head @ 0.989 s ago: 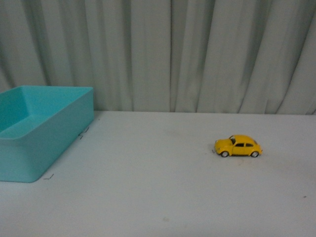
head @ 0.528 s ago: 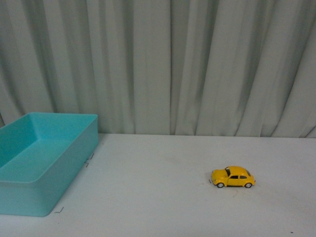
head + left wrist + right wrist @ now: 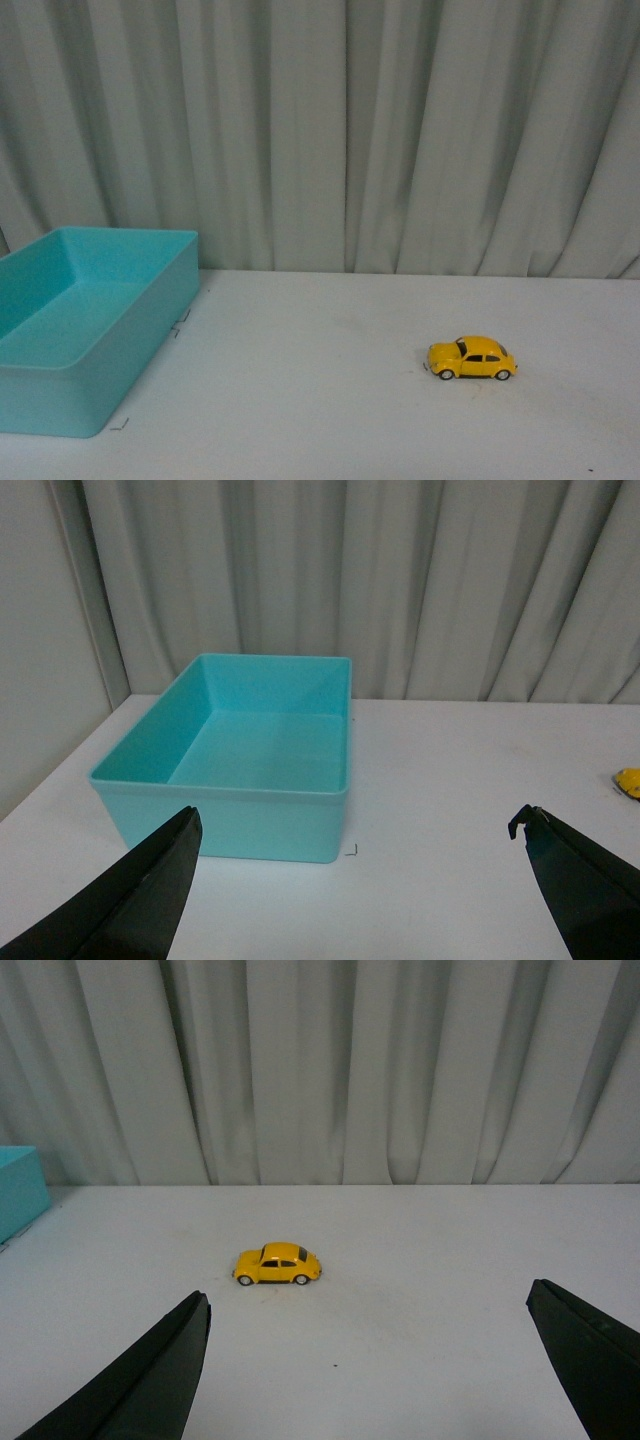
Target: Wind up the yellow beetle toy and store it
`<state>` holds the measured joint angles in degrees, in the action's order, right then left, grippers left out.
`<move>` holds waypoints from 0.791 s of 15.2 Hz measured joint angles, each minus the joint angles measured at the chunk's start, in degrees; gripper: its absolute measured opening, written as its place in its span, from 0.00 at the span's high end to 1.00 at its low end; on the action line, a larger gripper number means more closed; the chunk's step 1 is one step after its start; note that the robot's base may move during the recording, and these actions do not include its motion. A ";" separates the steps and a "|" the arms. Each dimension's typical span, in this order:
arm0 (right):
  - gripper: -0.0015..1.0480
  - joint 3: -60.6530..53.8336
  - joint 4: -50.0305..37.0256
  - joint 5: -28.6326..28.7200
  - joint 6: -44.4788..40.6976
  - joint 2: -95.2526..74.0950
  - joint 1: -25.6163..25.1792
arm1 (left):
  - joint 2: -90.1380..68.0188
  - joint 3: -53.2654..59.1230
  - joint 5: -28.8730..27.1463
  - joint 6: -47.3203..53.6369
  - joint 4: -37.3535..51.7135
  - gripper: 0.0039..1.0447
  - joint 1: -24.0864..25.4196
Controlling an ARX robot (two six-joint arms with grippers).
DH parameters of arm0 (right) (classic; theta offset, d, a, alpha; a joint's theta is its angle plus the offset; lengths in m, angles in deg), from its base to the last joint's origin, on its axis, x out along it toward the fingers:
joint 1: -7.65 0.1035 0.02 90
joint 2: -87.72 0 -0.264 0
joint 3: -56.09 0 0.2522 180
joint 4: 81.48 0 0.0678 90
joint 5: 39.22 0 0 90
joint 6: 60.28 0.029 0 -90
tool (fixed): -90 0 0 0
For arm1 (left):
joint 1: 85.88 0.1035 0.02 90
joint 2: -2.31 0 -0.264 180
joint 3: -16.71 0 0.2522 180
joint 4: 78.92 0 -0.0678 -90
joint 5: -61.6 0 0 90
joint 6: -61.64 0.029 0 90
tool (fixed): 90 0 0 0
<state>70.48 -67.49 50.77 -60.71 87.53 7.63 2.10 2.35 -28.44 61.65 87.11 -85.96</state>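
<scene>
The yellow beetle toy [image 3: 472, 359] sits on the counter [image 3: 320, 420] on the robot's right side, well apart from the blue box [image 3: 100, 385] at the left, lying sideways across the robot's view. The right end effector [image 3: 367, 1290] is spread wide w/ nothing in it & the toy is right out front of it, so that arm looks nearer; the left end effector [image 3: 354, 815], also spread wide, faces the box.

Teal bin [image 3: 232, 822] on white table [image 3: 470, 770], left gripper [image 3: 355, 820], jaws spread (curtain [image 3: 400, 580] behind)
</scene>
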 joint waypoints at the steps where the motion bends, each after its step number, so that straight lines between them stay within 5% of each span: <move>1: 0.06 0.00 0.00 0.00 0.00 0.00 0.00 | 0.00 0.02 0.00 0.00 0.00 0.06 0.00; 12: 0.06 0.00 0.00 0.00 0.00 0.00 0.00 | 0.00 0.02 0.00 0.00 0.00 0.06 0.00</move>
<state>70.48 -67.49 50.77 -60.71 87.53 7.63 2.10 2.37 -28.44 61.65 87.11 -85.96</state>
